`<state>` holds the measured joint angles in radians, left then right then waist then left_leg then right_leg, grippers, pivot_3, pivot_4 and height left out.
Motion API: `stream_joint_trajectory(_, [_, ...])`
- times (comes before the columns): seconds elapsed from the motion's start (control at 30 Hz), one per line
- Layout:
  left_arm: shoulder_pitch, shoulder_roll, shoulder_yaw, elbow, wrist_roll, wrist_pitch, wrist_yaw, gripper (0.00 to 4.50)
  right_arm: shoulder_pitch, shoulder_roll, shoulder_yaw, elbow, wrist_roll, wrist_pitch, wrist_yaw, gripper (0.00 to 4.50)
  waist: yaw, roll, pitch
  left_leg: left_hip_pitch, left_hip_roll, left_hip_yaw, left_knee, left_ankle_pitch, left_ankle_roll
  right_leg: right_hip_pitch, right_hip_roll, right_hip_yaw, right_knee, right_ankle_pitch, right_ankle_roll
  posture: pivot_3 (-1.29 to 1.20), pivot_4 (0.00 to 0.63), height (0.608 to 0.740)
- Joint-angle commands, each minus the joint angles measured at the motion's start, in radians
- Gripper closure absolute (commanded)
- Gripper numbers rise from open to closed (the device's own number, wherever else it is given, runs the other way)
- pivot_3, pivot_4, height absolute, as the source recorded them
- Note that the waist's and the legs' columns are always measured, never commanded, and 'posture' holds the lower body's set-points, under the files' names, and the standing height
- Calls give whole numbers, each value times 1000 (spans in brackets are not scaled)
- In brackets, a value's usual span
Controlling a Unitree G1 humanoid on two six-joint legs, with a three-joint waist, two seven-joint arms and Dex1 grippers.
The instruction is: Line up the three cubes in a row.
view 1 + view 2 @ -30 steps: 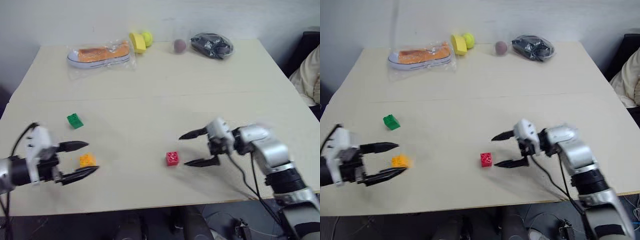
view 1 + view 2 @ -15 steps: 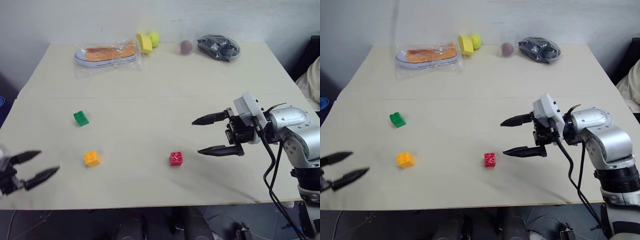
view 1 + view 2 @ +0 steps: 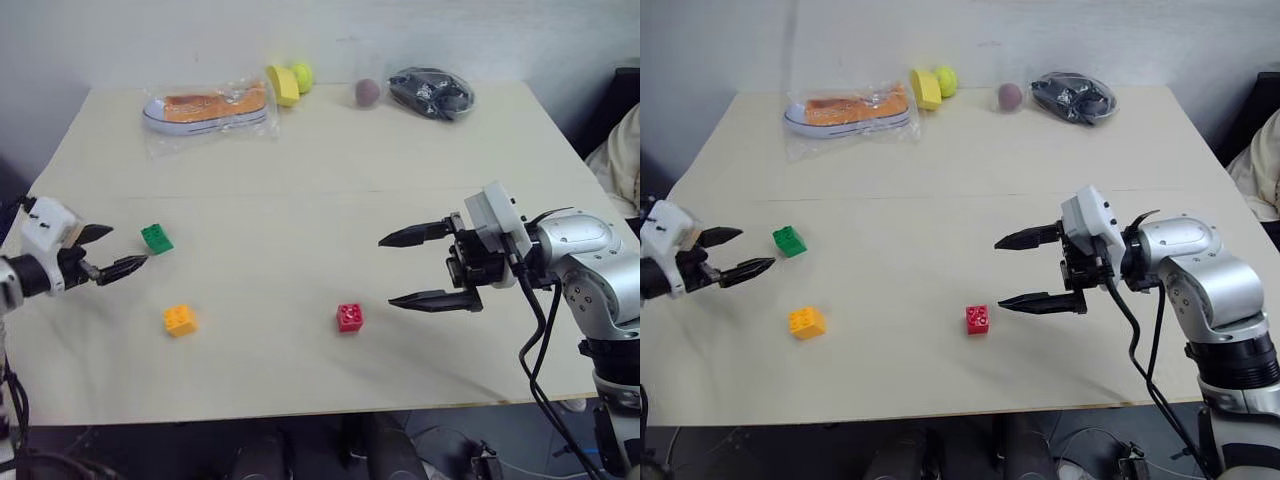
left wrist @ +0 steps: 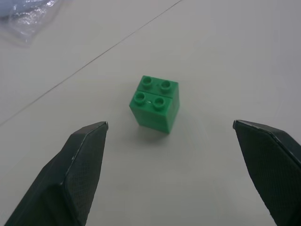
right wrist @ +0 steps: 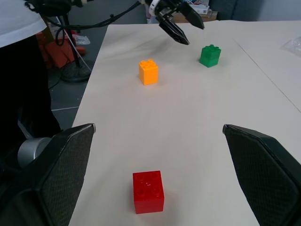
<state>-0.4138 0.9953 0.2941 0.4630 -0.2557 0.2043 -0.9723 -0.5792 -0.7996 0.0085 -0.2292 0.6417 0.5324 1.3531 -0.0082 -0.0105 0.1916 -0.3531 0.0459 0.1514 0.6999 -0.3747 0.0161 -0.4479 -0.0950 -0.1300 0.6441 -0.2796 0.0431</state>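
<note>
The left gripper (image 3: 112,250), jaws spread and empty, hovered just left of the small green studded plastic cube (image 3: 156,238). The orange-yellow studded plastic cube (image 3: 179,320) and red studded plastic cube (image 3: 350,317) sat apart on the pale counter (image 3: 300,150). The right gripper (image 3: 405,270) hung released beside the red one.

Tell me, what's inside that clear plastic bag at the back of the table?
The clear bag holds a shoe with an orange upper and a white sole, lying on its side. The plastic wraps it loosely; anything tucked under the shoe is covered and can't be made out.
</note>
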Motion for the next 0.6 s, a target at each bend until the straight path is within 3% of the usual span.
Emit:
stream_joint_trajectory(0.03, [-180, 4, -80, 211, 54, -115, -93, 0, 16, -17, -43, -51, 32, 8, -13, 47, 4, 0, 0, 0, 0, 0, 0, 0, 0, 0, 1, -2, 0, 0, 0, 0, 150, 740])
stream_joint_trajectory(0.3, [-477, -47, -236, 629, 236, -306, -56, 0, 79, -34, -93, -147, 72, 52, -85, 47, 3, -3, 0, -1, -3, 1, 1, 1, 2, 0, 2, -5, 0, 1, 2, 0, 150, 740])
stream_joint_trajectory(0.6, [-597, -103, -296, 800, 332, -346, -16, 0, 128, -52, -142, -213, 106, 81, -142, 47, 6, -6, 0, -1, -3, 1, 1, 1, 2, 0, 1, -5, 0, 1, 3, 0, 150, 740])
